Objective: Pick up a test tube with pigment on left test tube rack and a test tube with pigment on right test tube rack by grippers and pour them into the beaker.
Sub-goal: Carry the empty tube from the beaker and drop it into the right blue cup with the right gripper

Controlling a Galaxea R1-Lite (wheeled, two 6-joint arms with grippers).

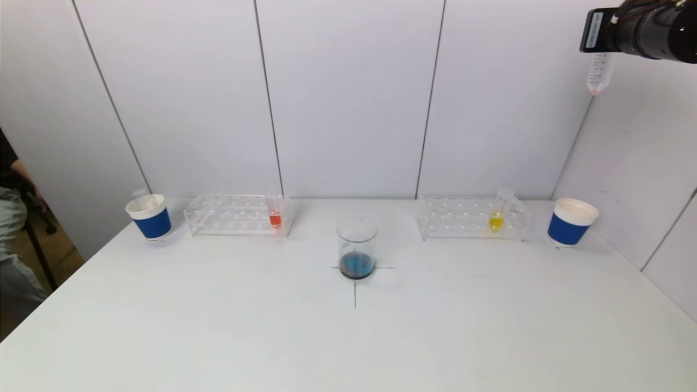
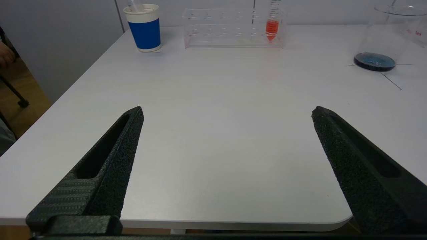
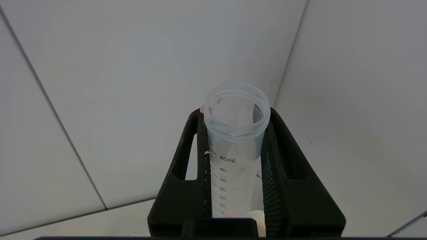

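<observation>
A clear beaker with dark blue liquid stands on a cross mark at the table's middle; it also shows in the left wrist view. The left rack holds a tube with red pigment, seen too in the left wrist view. The right rack holds a tube with yellow pigment. My right gripper is shut on a nearly empty graduated tube, held high at the far right, above the right cup. My left gripper is open and empty over the table's front left edge.
A blue-banded paper cup stands left of the left rack and another right of the right rack. White wall panels close the back and right. A seated person is beyond the table's left edge.
</observation>
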